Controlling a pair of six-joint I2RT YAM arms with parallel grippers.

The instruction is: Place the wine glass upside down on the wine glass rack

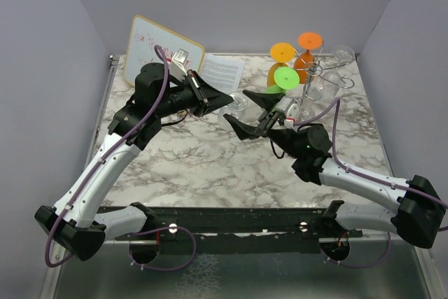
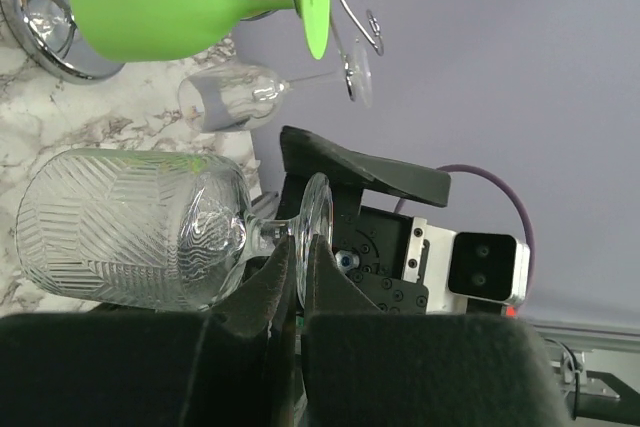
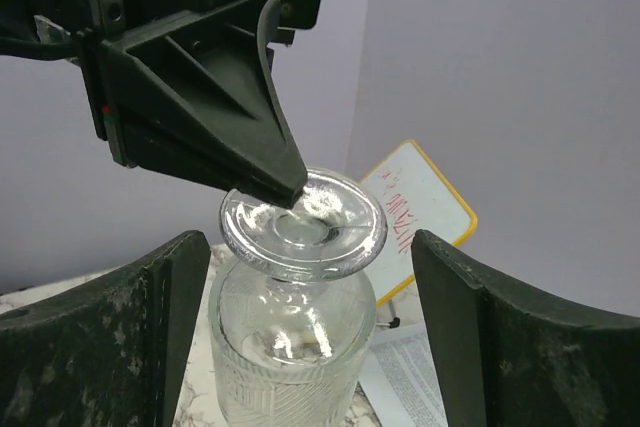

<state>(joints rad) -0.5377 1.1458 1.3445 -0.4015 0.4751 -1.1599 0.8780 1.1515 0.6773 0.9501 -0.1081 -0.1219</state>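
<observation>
At centre of the overhead view, left gripper point(image 1: 206, 101) clamped narrow on the foot of the wine glass point(image 3: 296, 347), fingertips point(image 3: 285, 182) pinching the rim of the clear disc from the upper left. Foot uppermost in the right wrist view, ribbed bowl below it, over marble; contact with the table not discernible. Right gripper point(image 1: 254, 113) spread wide, one finger on each side of the bowl, a visible gap on both sides, nothing held. Right of centre and further back, wine glass rack point(image 1: 309, 96) near the table's far right corner, apart from the held glass. Curled wire arms crowded by a green glass point(image 1: 285, 78), orange glasses point(image 1: 283, 52) and a few clear ones. Open marble table point(image 1: 210, 166) across the lower middle of the frame, down to the near edge. Upper left: whiteboard point(image 1: 157, 45) leaning at the back edge, printed sheet point(image 1: 222, 71) just beside it. Grey walls close along the left, back and right edges.
</observation>
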